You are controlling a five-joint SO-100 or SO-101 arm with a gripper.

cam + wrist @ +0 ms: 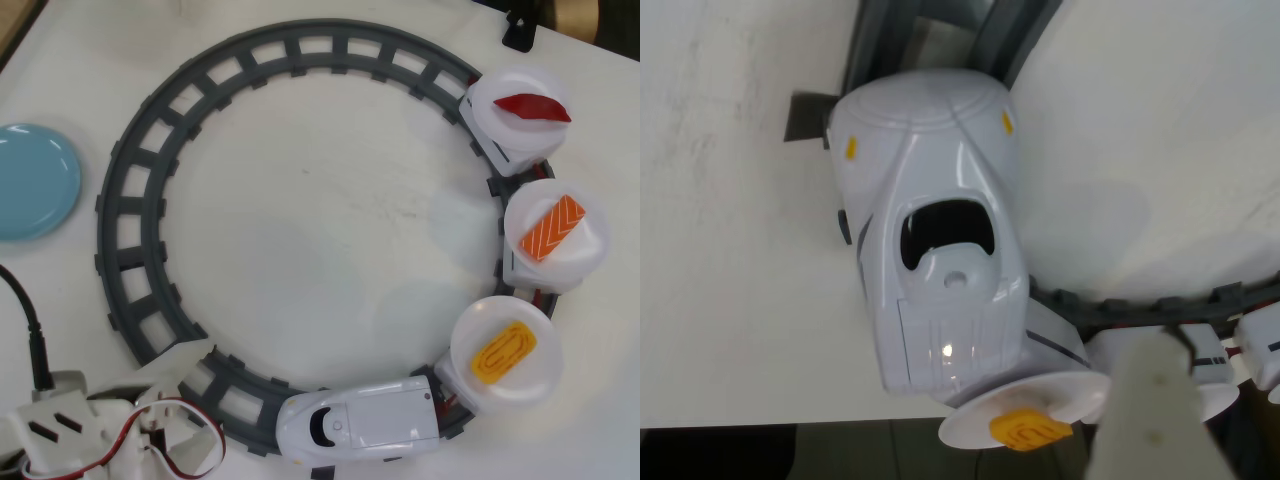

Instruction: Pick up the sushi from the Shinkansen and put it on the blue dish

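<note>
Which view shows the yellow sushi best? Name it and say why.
The overhead view: the sushi lies fully visible from above on the white plate behind the Shinkansen, its ring mark clear. The wrist view shows it only edge-on, small, at the bottom.

White 3D-printed arm (90, 420), bottom-left in overhead view. Blocky shells with dark slot-shaped recesses on one. Thick black cable (30, 330) running down into a shell. Thin red and white wires (175, 440) looping across lower parts. In wrist view, one off-white finger (1155, 410), blurred, matte, faintly speckled, entering from bottom edge. No screws or markings discernible.
</note>
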